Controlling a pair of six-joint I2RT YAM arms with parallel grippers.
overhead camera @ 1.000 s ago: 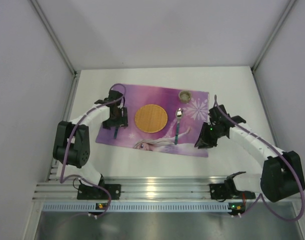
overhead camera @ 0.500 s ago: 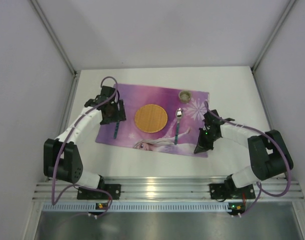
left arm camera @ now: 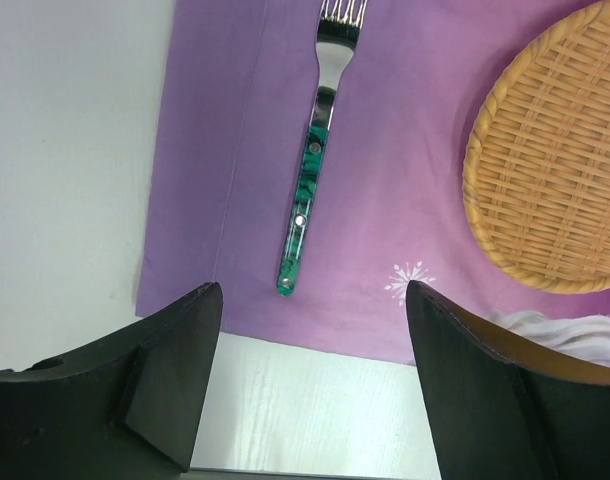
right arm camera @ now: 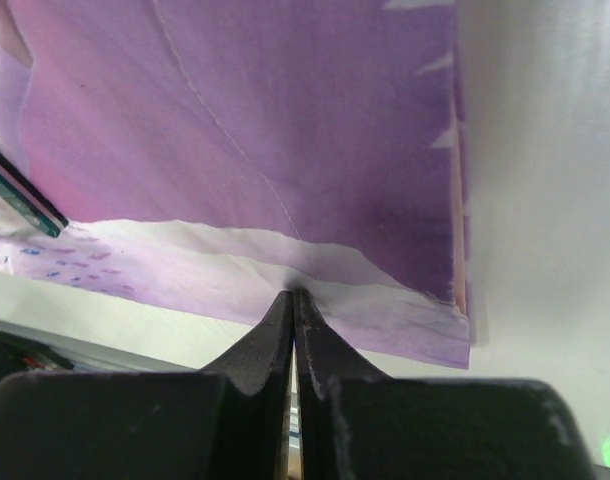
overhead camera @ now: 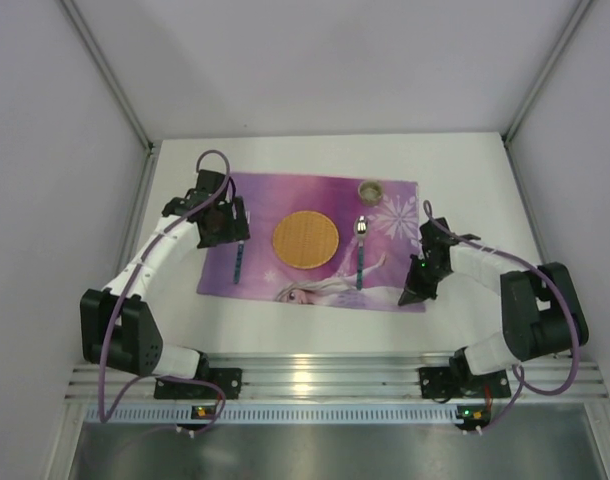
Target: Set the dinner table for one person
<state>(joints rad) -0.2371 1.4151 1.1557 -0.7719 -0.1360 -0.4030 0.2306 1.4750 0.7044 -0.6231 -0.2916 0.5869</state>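
Woven tan wicker is seen in a round shallow plate (overhead camera: 304,239), laid flat at the middle of a purple printed cloth placemat (overhead camera: 285,190). A small round brownish cup (overhead camera: 370,189) is stood on the placemat's far right part; what is held in it cannot be told.

A steel fork with a marbled green handle (overhead camera: 237,262) is laid left of the plate, apart from it. A steel spoon with a matching green handle (overhead camera: 360,250) is laid close to the plate's right. Both are lined up near to far, heads to the far side.

The left gripper (overhead camera: 225,228) is held above the placemat's far left part, and its fingers (left arm camera: 175,350) are spread wide over the cloth. The right gripper (overhead camera: 409,294) is lowered at the placemat's near right corner. Its fingers (right arm camera: 265,340) are pressed together, and the cloth's near edge is pinched at their tips.

The dinner table (overhead camera: 465,170), a plain white flat rectangular tabletop, is spread under everything, with the placemat laid about its middle. A ribbed aluminium rail (overhead camera: 315,372) is run left to right along its near edge. Which of the table's sides is the longer cannot be told.
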